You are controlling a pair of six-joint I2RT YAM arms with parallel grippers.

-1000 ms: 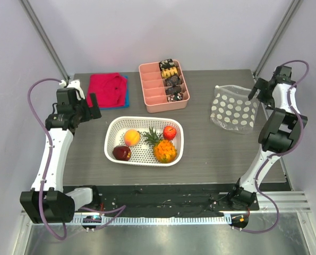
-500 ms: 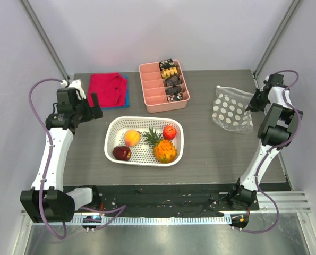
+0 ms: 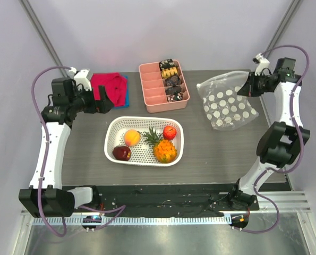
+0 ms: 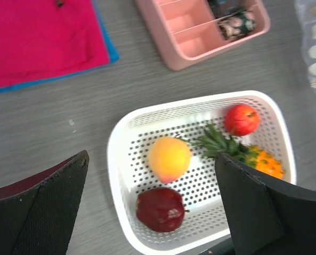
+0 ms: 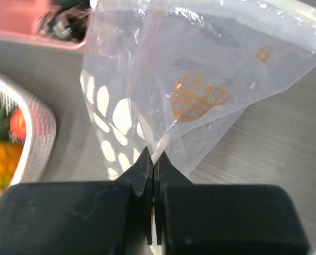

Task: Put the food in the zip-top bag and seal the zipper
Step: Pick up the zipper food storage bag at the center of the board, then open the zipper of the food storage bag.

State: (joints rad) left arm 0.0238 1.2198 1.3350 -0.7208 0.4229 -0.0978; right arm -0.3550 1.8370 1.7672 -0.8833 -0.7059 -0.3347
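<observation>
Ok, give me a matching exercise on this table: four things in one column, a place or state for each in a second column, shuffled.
Column one
1. peach
2. zip-top bag
3. pink cloth
4. left tool

Column two
A. open, holding nothing
B. lying over a blue cloth
C. pinched in the shut right tool
D. in the white basket

Pairs: 1-D, 2-C, 3-B, 4-A
</observation>
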